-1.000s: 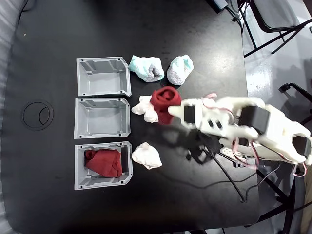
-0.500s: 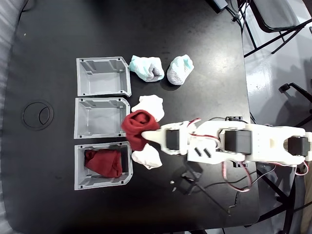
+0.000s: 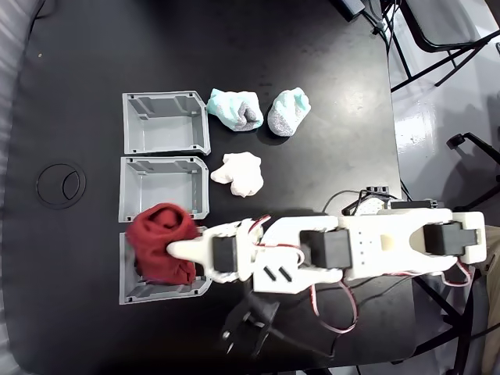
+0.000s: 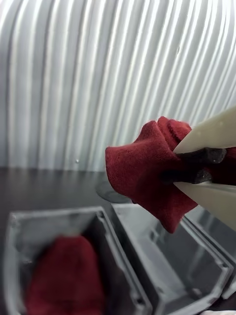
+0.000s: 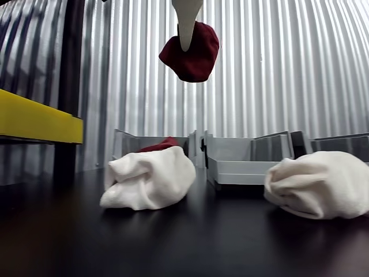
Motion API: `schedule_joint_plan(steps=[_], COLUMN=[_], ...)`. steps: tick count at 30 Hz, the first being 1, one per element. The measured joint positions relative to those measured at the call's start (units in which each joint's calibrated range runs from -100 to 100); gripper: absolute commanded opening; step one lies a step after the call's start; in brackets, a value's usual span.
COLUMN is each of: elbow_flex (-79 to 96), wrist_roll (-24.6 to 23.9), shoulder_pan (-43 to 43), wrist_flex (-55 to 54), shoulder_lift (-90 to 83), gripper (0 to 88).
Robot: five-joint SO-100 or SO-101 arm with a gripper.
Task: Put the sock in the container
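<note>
1. The gripper [image 3: 173,248] is clamped on the sock [image 3: 162,232], carrying it in the air; the wrist view shows both fingers pinching a fold of the maroon fabric [image 4: 147,172].
2. In the side view the sock [image 5: 190,52] hangs high above the bins, well clear of their rims.
3. In the fixed view the held sock overlaps the top edge of the container [image 3: 129,293], the lowest bin, which sits just below the fingertips and already holds a second red sock [image 3: 168,269].
4. The middle bin [image 3: 160,187], empty, lies just above the fingertips in that view.
5. Risk, as I judge it: the sock straddles the wall between the two bins, so letting go here could land it on the rim or in the middle bin.
6. Falling from this height onto the other sock, it could bounce or roll out.
7. The pinch holds only a fold, so the bundle may unravel or snag on a finger.
8. A white sock [image 3: 238,173] lies behind the gripper, clear of the drop.
</note>
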Motion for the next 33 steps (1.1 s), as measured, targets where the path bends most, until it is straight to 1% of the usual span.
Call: schedule_joint_plan(steps=[4,12,15,24,33], elbow_flex=[-4.41,-4.59,-4.59,-4.59,-4.59], wrist_roll=[-1.41,-1.41,-1.41,-1.41,-1.41], shoulder_pan=[-3.17,-8.47,-8.57,-4.66,-5.71], wrist_flex=[0.00,0.00,0.00,0.00,0.00], shoulder_lift=[4.77,6.28,7.87,12.39,13.14], gripper=[1.3,1.3,1.3,1.3,1.5])
